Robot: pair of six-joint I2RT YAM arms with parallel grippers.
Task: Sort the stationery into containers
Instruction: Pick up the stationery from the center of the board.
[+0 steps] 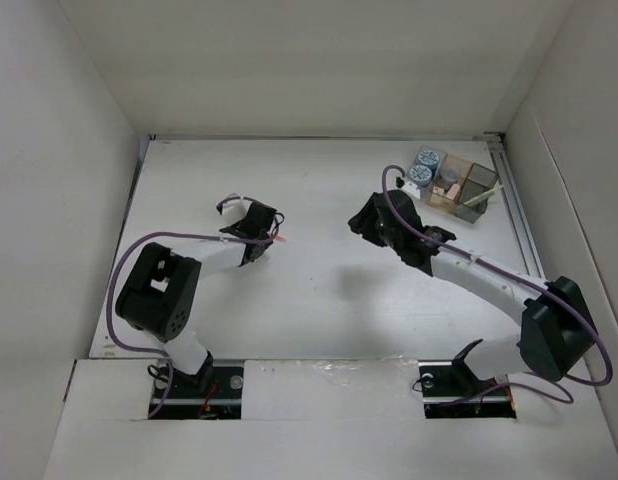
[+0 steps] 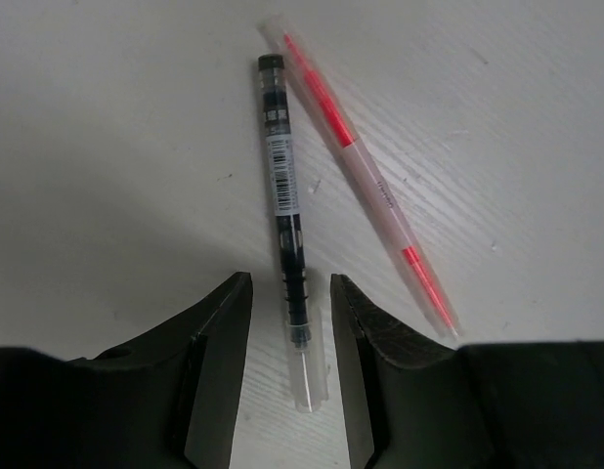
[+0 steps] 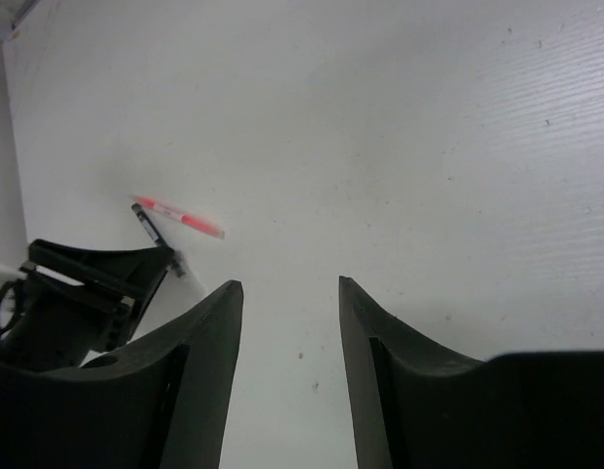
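A black pen (image 2: pixel 285 210) with a clear cap lies on the white table. Its capped end sits between the jaws of my left gripper (image 2: pixel 290 283), which is open with a gap on each side. A pink-red pen (image 2: pixel 366 171) lies slanted just right of it, also seen as the pink-red pen (image 1: pixel 281 239) beside my left gripper (image 1: pixel 269 235). My right gripper (image 3: pixel 290 285) is open and empty above bare table. The containers (image 1: pixel 476 172) stand at the back right, holding two blue rolls (image 1: pixel 423 166), a silvery-lavender cylinder (image 1: pixel 449 182) and a yellow-green stick (image 1: pixel 483 198).
White walls enclose the table on the left, back and right. The right wrist view shows the left gripper's head (image 3: pixel 87 293) next to both pens. My right gripper (image 1: pixel 359 224) hangs mid-table, between the pens and the containers.
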